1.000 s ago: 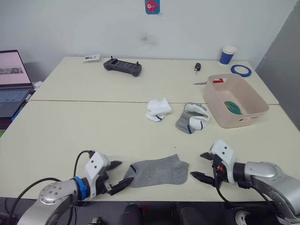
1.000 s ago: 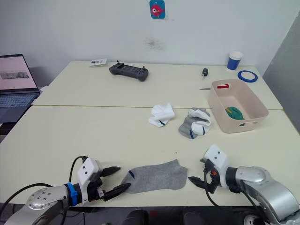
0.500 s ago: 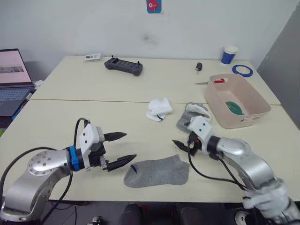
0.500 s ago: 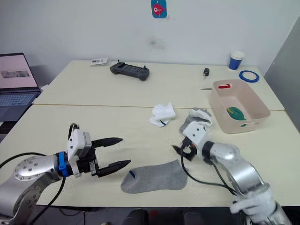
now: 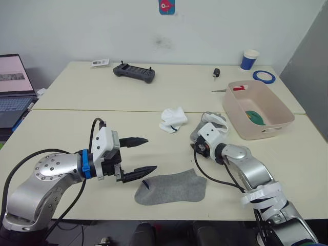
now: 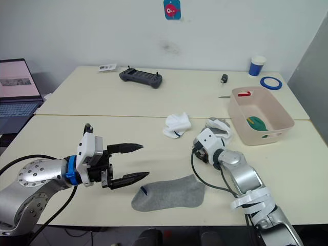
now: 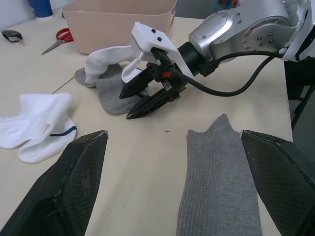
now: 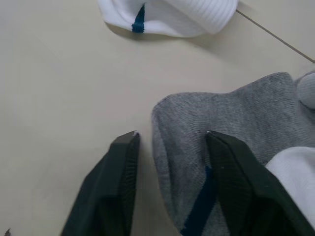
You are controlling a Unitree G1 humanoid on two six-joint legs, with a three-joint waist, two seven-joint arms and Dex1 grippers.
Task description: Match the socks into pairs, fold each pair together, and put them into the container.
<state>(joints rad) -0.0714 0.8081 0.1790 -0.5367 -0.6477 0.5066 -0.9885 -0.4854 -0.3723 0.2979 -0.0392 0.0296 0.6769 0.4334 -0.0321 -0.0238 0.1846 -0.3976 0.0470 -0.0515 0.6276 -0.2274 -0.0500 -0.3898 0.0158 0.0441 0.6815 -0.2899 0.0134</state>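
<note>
At table centre, right gripper fingers straddle crumpled grey sock; left gripper spread.

No text can be read (the wall sticker perhaps carries a logo).

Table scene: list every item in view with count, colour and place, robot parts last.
flat sock: 1, grey, table's near edge.
crumpled sock: 1, grey with blue mark, under a white sock, between the right gripper's fingers.
white sock: 1, mid-table.
container: 1, pale pink, right side, something green inside.
controller: 1, dark, far side.
cup: 1, blue and white, far right.
tape roll: 1, blue, beside cup.
scissors: 1, red handles, behind container.
laptop: 1, far left.
left gripper: open, above table.
right gripper: half open, at crumpled sock.
</note>
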